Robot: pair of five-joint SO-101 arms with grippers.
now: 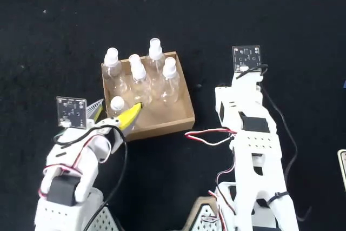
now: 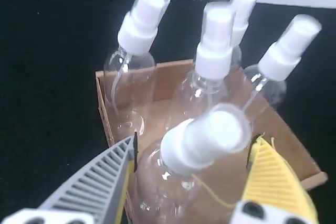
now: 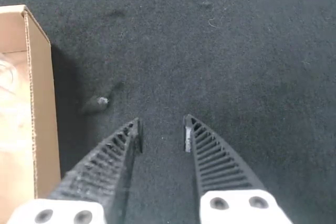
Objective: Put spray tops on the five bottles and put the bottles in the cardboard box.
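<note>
Left hand: open around a capped bottle at the near corner of the box.
Other bottles: four, capped, upright in the box.
Right hand: half open, empty, above the counter.

Five spray-topped bottles in cardboard box

Four capped bottles crowd the cardboard box's far half; a fifth bottle and the left gripper block its near left corner. Its near right corner and the worktop beyond allow passage.
</note>
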